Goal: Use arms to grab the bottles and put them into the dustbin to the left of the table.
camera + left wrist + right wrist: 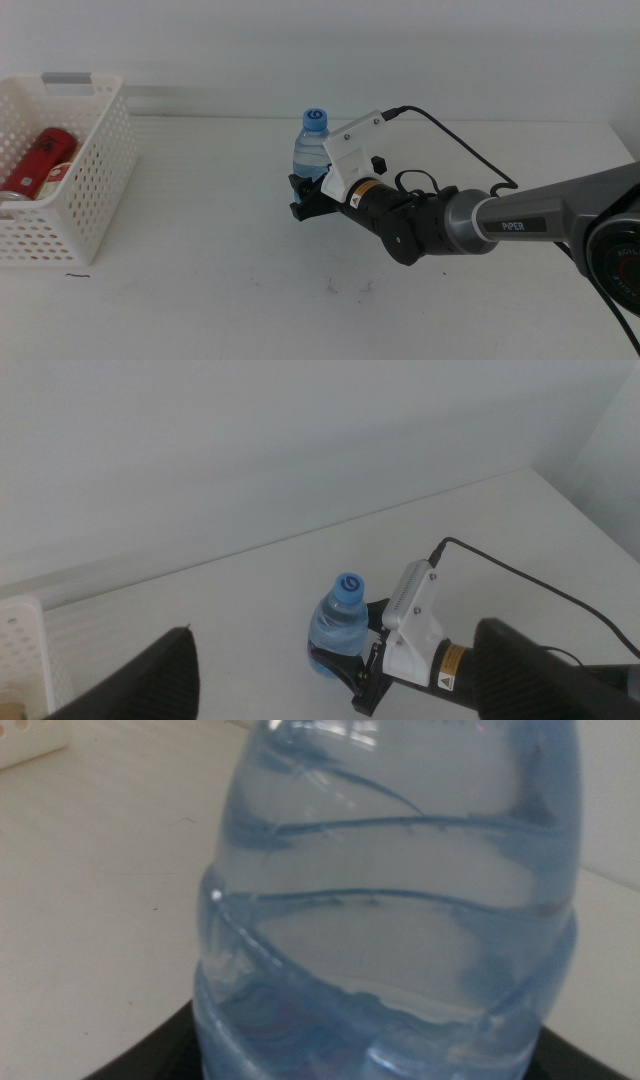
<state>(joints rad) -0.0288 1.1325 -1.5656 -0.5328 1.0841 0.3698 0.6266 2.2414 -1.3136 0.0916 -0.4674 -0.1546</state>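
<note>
A small clear water bottle (312, 150) with a blue cap stands upright near the middle of the table (200, 290). My right gripper (308, 196) reaches in from the right and is shut on the bottle's lower body, one dark jaw on each side. The right wrist view is filled by the bottle (390, 920). The left wrist view looks down on the bottle (340, 625) and the right gripper (352, 678) from above; my left gripper (335, 628) hangs high over them, open and holding nothing. The left arm is outside the middle view.
The white perforated dustbin (98, 170) sits at the table's left edge with a red can (42, 158) lying inside; its corner (20, 635) also shows in the left wrist view. A black cable (460, 140) loops over the right arm.
</note>
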